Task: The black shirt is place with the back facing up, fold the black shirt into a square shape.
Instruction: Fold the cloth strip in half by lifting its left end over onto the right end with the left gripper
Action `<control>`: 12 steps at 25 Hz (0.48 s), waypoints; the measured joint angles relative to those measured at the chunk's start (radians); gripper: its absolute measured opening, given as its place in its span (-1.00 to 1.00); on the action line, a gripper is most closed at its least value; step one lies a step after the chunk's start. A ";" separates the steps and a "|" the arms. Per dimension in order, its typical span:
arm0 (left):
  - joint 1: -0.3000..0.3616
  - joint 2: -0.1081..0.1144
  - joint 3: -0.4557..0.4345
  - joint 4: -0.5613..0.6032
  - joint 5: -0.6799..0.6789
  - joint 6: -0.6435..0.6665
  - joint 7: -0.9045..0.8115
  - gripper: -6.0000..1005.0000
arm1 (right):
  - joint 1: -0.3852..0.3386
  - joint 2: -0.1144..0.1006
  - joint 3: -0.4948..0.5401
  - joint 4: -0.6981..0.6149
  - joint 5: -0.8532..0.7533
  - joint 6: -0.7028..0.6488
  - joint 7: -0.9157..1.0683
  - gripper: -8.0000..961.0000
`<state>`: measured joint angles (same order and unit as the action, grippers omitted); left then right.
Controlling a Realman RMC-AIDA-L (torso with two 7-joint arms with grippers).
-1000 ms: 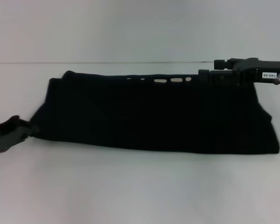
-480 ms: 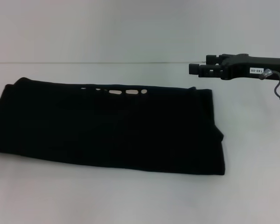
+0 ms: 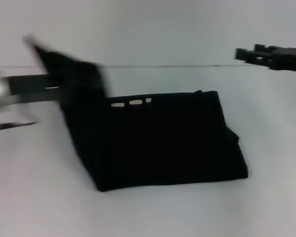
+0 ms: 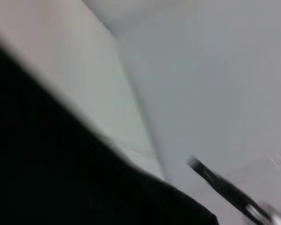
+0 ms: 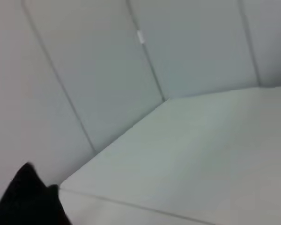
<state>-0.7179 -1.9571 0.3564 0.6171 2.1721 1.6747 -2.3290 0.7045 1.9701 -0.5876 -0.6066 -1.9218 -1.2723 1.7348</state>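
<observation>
The black shirt [image 3: 163, 140] is spread on the white table [image 3: 153, 212] in the middle of the head frame, already folded into a shorter band, with a few whitish marks seen along its upper edge. Its left end is lifted off the table and pulled up toward the upper left, where it's blurred. The left gripper [image 3: 64, 79] is found right at that raised end, so it looks clamped on the cloth, though the fingers themselves are too smeared to be made out clearly. The right gripper [image 3: 244, 54] is parked at the upper right, above the table and well apart from the shirt; its jaws are apart.

In the left wrist view, the lower left is filled with the dark cloth [image 4: 61, 178].
</observation>
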 joint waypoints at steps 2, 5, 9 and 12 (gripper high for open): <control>-0.090 -0.054 0.061 -0.049 0.002 -0.034 0.028 -0.78 | -0.026 -0.023 0.011 -0.001 0.018 -0.022 0.001 0.91; -0.156 -0.143 0.142 -0.077 0.002 -0.130 0.057 -0.76 | -0.064 -0.052 0.031 -0.004 0.034 -0.061 0.001 0.91; -0.182 -0.208 0.204 -0.220 -0.090 -0.317 0.200 -0.75 | -0.096 -0.067 0.048 -0.019 0.036 -0.084 -0.002 0.91; -0.185 -0.209 0.188 -0.445 -0.199 -0.402 0.416 -0.73 | -0.112 -0.077 0.055 -0.033 0.033 -0.088 -0.003 0.91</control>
<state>-0.9025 -2.1663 0.5442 0.1718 1.9732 1.2730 -1.9133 0.5924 1.8935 -0.5323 -0.6394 -1.8887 -1.3603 1.7323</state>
